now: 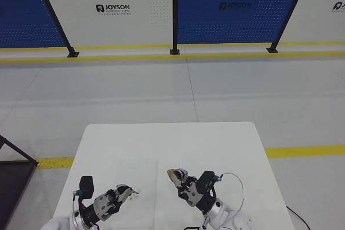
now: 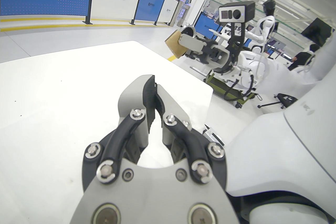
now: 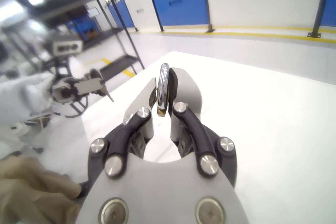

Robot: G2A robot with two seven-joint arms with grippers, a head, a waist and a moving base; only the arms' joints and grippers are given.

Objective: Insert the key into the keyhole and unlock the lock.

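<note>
White bench (image 1: 218,144) on a pale grey floor, bounded at 12 o'clock by yellow floor lines (image 1: 161,54) and blue-and-white barrier panels (image 1: 121,17); a black rack (image 1: 3,152) stands off the bench's 9 o'clock side. Near 7 o'clock over the bench, the left gripper (image 1: 128,192): fingers (image 2: 136,93) pressed together on the key (image 3: 108,95), whose blade juts from the tips while its bow is hidden between the pads. Near 6 o'clock, the right gripper (image 1: 173,174): fingers (image 3: 186,86) narrowed on the lock (image 2: 174,45), a brass padlock held clear of the bench, its chromed shackle (image 3: 162,83) between the pads and its body jutting beyond them. Key and lock are near one another but apart. The keyhole cannot be made out; from the right wrist the lock shows edge-on, its body largely hidden.
</note>
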